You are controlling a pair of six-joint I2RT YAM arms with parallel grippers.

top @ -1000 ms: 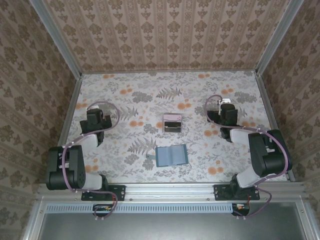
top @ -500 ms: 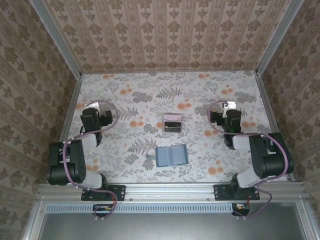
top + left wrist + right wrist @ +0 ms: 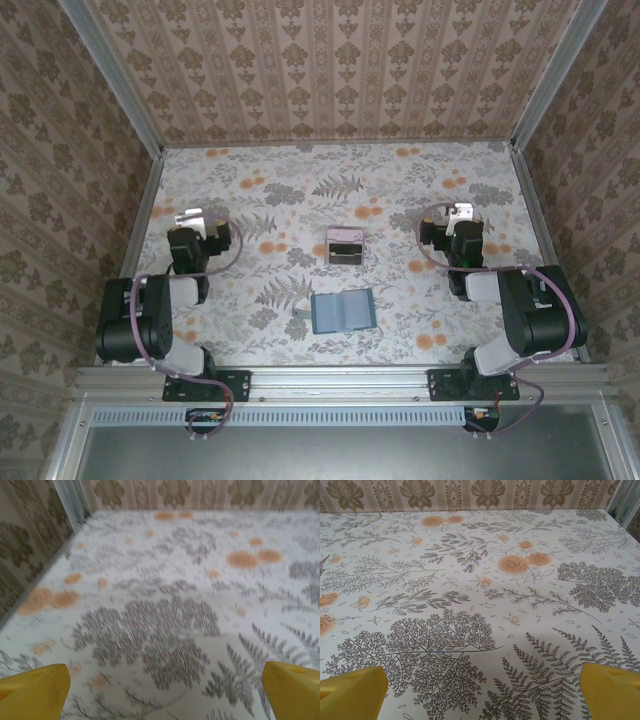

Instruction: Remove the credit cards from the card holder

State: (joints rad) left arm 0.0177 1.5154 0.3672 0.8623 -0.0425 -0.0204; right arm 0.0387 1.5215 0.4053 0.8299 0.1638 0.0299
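The card holder [image 3: 343, 312] lies open like a book, teal-grey, on the floral table near the front middle. A thin grey sliver [image 3: 300, 316] juts from its left edge; I cannot tell whether it is one of the credit cards. My left gripper [image 3: 195, 226] hovers far to the holder's left. My right gripper [image 3: 459, 220] hovers far to its right. In the left wrist view the left gripper [image 3: 165, 692] is open, with yellow fingertips [image 3: 35, 690] wide apart over bare cloth. The right gripper [image 3: 482, 692] is also open, with its fingertips [image 3: 612, 690] over bare cloth.
A small clear plastic box [image 3: 345, 246] stands just behind the holder, showing pinkish and dark contents. Patterned walls enclose the table on three sides, with a metal rail [image 3: 340, 378] along the front edge. A metal corner post [image 3: 75, 502] rises at the left wall.
The left wrist has swung and turned slightly rightward and is blurred by motion. The right wrist has lifted and shifted a little to the right. The holder and box are unmoved.
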